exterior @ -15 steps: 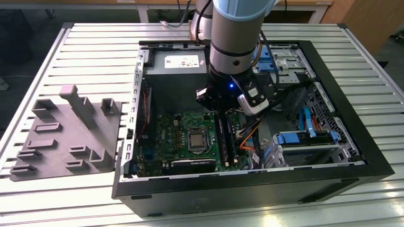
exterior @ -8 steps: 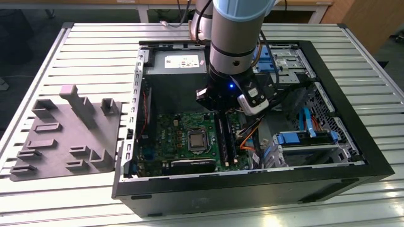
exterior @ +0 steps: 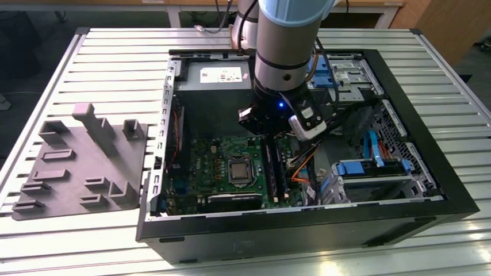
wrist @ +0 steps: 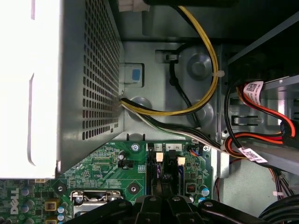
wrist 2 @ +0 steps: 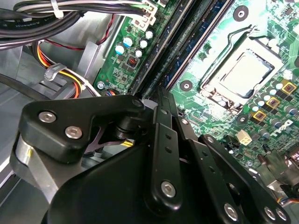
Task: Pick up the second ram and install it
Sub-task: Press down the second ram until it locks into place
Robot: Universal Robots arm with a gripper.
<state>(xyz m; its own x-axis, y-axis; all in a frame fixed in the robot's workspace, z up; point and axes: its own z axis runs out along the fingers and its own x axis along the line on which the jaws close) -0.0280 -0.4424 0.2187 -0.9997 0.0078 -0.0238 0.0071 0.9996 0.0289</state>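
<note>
Green motherboard (exterior: 230, 172) lies flat in the open black computer case (exterior: 429, 190) and serves as the landmark. Above its long black memory slots (exterior: 274, 169) hangs the gripper (wrist 2: 161, 100), beside the processor socket (wrist 2: 245, 74). Its black fingers (wrist 2: 161, 140) look pressed close together over a slot, though I cannot tell whether they pinch anything. The second ram appears to be a thin dark board (wrist 2: 187, 51) standing in the slots, but I cannot tell for sure. Grey foam tray (exterior: 77, 167) rests outside the case, well apart from the motherboard.
</note>
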